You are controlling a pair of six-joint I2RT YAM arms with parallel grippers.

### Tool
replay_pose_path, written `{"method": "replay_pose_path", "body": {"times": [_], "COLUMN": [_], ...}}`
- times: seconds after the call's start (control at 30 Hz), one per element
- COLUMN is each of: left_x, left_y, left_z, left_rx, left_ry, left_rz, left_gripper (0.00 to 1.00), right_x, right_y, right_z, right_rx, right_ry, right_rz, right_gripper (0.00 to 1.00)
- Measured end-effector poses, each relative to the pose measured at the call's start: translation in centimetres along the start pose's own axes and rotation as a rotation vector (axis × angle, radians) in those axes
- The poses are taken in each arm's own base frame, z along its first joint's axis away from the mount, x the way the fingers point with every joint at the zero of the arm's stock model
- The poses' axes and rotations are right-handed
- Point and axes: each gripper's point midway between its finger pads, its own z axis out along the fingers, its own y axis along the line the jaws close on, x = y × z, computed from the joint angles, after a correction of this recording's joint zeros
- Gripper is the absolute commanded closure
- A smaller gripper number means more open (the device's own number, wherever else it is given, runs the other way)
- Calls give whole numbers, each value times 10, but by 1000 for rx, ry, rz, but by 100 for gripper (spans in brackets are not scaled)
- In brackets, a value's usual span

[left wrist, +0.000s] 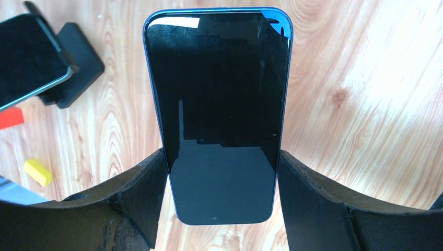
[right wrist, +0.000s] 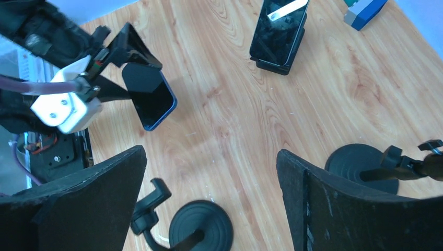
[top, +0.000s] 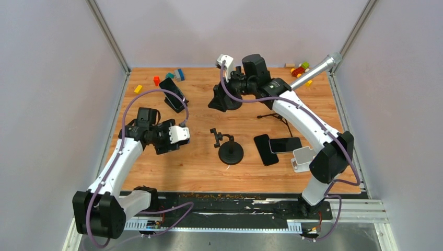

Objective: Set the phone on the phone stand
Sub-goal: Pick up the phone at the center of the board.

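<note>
As the phone (left wrist: 219, 94) is judged stiff, slick and breakable, it is gripped across its long edges by the left gripper (left wrist: 222, 178), over the left side of the table (top: 209, 175), left of the stand (top: 230, 151); the right gripper (right wrist: 211, 172) is spread wide, empty.

Blue-edged phone (left wrist: 219, 115) held, black stand (top: 230, 151) apart.

Your left tool (top: 166, 140) hangs over the left of the worktop (top: 209, 178), your right tool (top: 222, 97) at far centre. In the middle stands a round-based phone stand (top: 230, 151); two phones (top: 265, 149) lie flat just right of it. Toy blocks (top: 300, 69) sit along the far edge.
</note>
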Motion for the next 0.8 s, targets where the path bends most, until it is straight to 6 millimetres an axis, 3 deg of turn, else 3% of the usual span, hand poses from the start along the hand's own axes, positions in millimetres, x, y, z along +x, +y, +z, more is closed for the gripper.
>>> {"method": "replay_pose_path", "body": {"times": [0.17,0.37,0.8], "left_x": [-16,-41,-69], "left_y": [7,13,26], "left_z": [-14,-27,-38], "left_rx": [-72,-138,-230], "left_ry": [-36,-77,-104], "left_rz": [-69,-104,-174], "left_gripper": [100,100,100], "right_x": [4,17,32], "right_y": [-12,-12,22], "right_z": [29,54,74], "right_rx": [-29,-100,-309], "right_ry": [10,40,76], "right_rz": [123,246,376], "right_gripper": [5,4,8]}}
